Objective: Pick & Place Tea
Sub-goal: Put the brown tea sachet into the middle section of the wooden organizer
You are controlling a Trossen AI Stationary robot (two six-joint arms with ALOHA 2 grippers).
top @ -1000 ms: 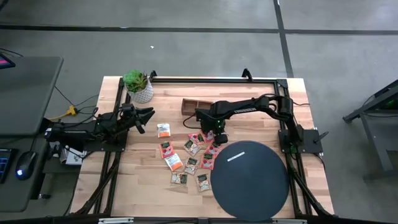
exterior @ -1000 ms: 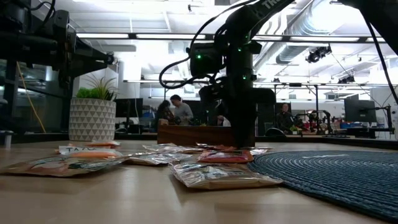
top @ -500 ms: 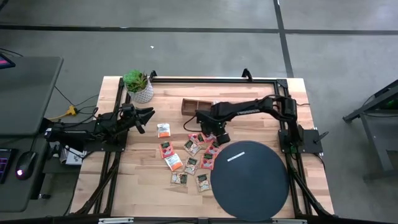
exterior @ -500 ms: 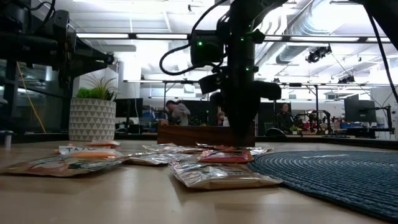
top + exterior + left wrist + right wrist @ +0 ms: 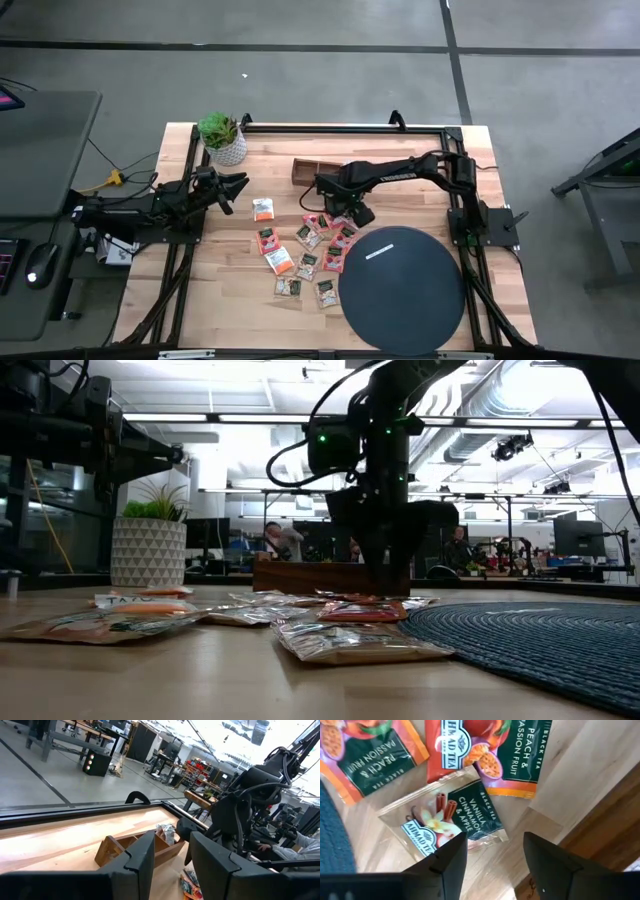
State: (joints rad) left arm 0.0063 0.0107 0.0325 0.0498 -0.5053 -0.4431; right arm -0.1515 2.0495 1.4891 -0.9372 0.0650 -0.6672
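Several small tea sachets [image 5: 305, 255] lie flat on the wooden table between the brown tray [image 5: 315, 170] and the black disc [image 5: 400, 285]. One orange sachet [image 5: 262, 208] lies apart to their left. My right gripper [image 5: 345, 217] hangs open, pointing down, just above the sachets nearest the tray. In its wrist view a dark green vanilla sachet [image 5: 450, 817] and two orange-red ones [image 5: 485, 750] lie ahead of its gripper [image 5: 492, 857]. My left gripper [image 5: 238, 185] waits open at the table's left, level, facing the tray [image 5: 135, 847], which holds a sachet [image 5: 165, 832].
A potted plant [image 5: 224, 140] stands at the far left corner. The black disc fills the near right part of the table. Bare wood lies at the near left and along the far edge behind the tray. People move in the room beyond the table [image 5: 285, 540].
My right gripper has turned at its wrist while staying low over the sachets next to the tray, and its fingers have spread open. The sachets lie as before.
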